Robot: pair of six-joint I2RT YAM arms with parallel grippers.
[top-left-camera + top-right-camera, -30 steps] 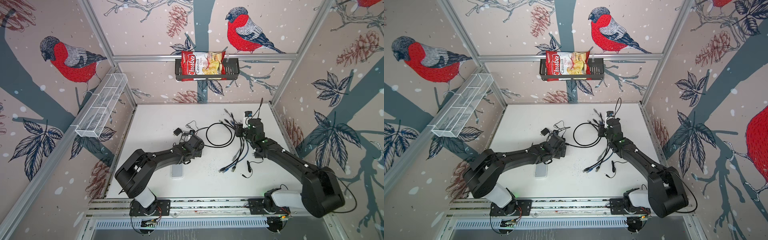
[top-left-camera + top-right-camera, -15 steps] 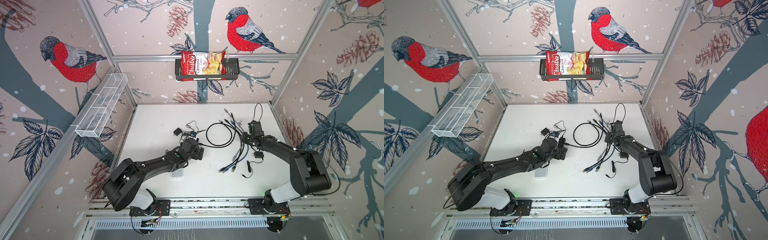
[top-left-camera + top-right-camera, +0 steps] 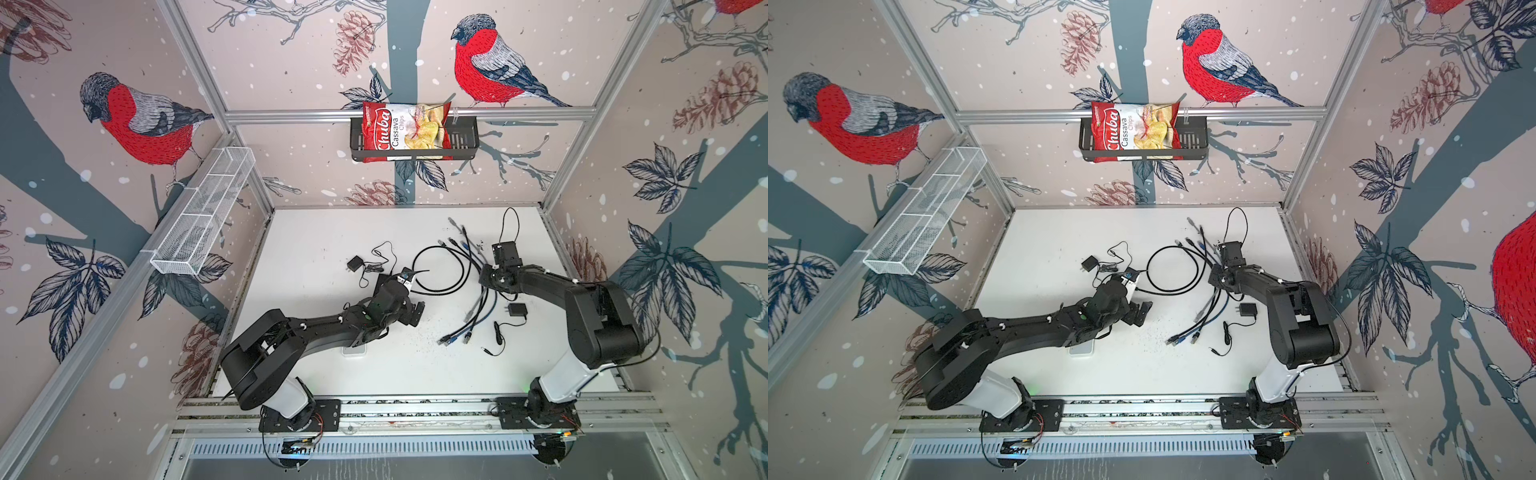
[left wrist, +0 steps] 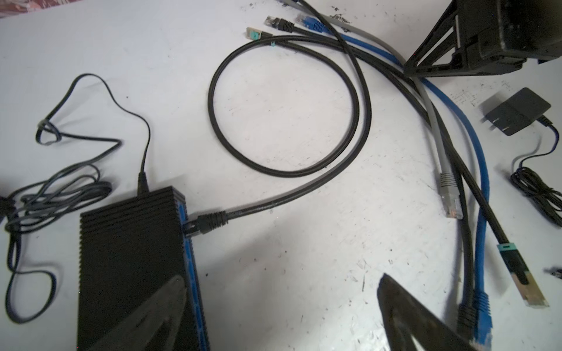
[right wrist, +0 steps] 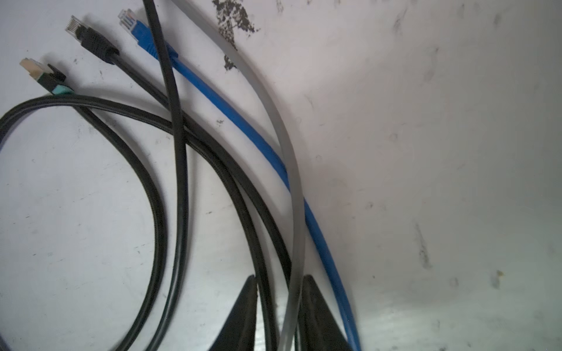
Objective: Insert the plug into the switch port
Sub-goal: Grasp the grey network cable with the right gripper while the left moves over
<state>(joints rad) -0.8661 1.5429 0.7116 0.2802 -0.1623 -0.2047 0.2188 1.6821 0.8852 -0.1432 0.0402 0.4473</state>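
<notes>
Tabletop (image 3: 316,232) here is white and heavily scuffed, with dark specks and smudges. It sits inside an aluminium-framed booth whose walls (image 3: 124,50) carry a bullfinch and pinecone print. You have a white wire basket (image 3: 203,216) on the left wall and a black basket (image 3: 465,141) on the back rail holding a red bag of cassava chips (image 3: 405,129). In the left wrist view your left gripper (image 4: 281,278) stands spread wide and holds nothing. One of its fingers (image 4: 164,310) hangs over the ribbed black switch (image 4: 127,258) and the other over bare table near the loose cable ends. The plug (image 4: 206,223) is already seated in the switch's blue port face, and its black cable (image 4: 273,203) curves away into a loop. A black wall adapter (image 4: 517,111) lies apart, beyond the cable bundle. In the right wrist view your right gripper (image 5: 279,278) has its fingers (image 5: 243,316) drawn close together. The grey cable (image 5: 293,212) and a black one run between them, and the blue cable (image 5: 243,121) passes just outside. You cannot tell from this angle whether the pads actually pinch the grey cable or merely flank it.
</notes>
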